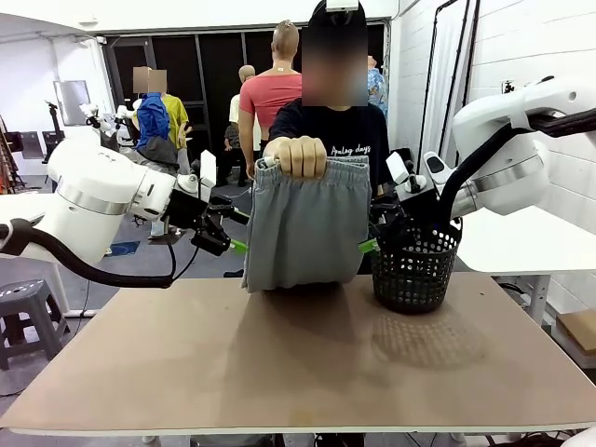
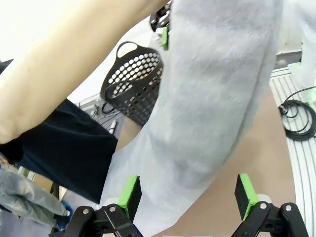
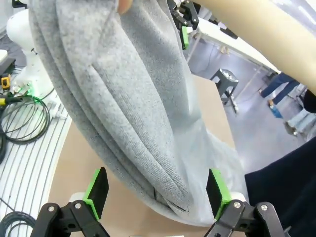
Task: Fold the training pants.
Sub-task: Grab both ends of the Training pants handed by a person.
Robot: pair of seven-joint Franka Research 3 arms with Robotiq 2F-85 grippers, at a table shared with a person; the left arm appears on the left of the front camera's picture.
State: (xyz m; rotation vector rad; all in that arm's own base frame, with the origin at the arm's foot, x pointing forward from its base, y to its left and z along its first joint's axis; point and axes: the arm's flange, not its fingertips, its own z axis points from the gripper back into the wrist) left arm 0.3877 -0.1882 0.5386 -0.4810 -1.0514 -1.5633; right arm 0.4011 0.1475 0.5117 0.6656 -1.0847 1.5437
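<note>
A person's hand holds the light grey training pants (image 1: 303, 228) up by the gathered waistband at the table's far edge, folded lengthwise, with the lower end touching the tabletop. My left gripper (image 1: 235, 240) hovers open at the pants' left edge. My right gripper (image 1: 371, 244) is open at their right edge. In the left wrist view the training pants (image 2: 212, 98) hang just ahead of the open left gripper (image 2: 187, 193). The right wrist view has the pants (image 3: 128, 98) hanging between the spread fingers of the right gripper (image 3: 157, 191), whose pads are apart from the cloth.
A black mesh basket (image 1: 416, 265) stands on the table (image 1: 298, 372) at the far right, just behind my right gripper; the basket (image 2: 133, 81) also appears beside the pants. The person's forearm (image 2: 64, 84) crosses close above the left gripper. Cables (image 3: 19, 123) lie off the table's side.
</note>
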